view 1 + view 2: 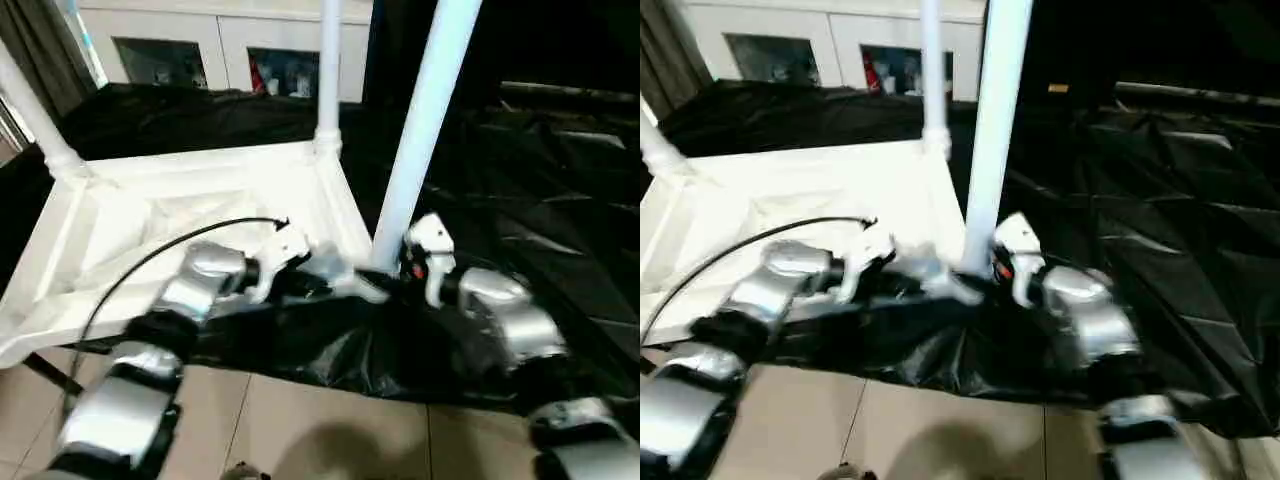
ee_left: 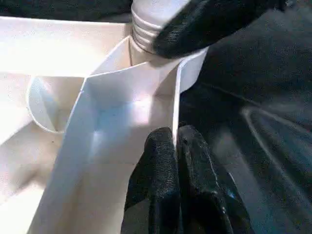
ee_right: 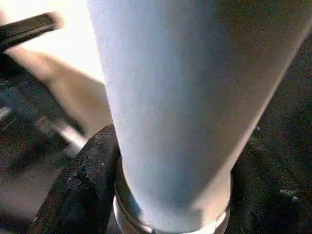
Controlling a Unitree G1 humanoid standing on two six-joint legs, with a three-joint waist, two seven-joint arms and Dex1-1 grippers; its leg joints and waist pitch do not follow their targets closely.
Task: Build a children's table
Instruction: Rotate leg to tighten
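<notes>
While the left gripper (image 2: 178,161) pinches the upturned tabletop's rim (image 2: 176,105) to steady it on the black sheet (image 1: 560,200), the right gripper (image 3: 170,195) clasps the third leg's (image 1: 425,120) base, apparently to seat it in the near corner socket. Its long axis stands almost upright, leaning slightly.

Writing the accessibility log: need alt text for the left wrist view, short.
The left gripper, its two black fingers shut on the thin white rim of the upturned table top. Beyond, the threaded end of a white leg sits at the corner socket, with another black finger against it.
</notes>
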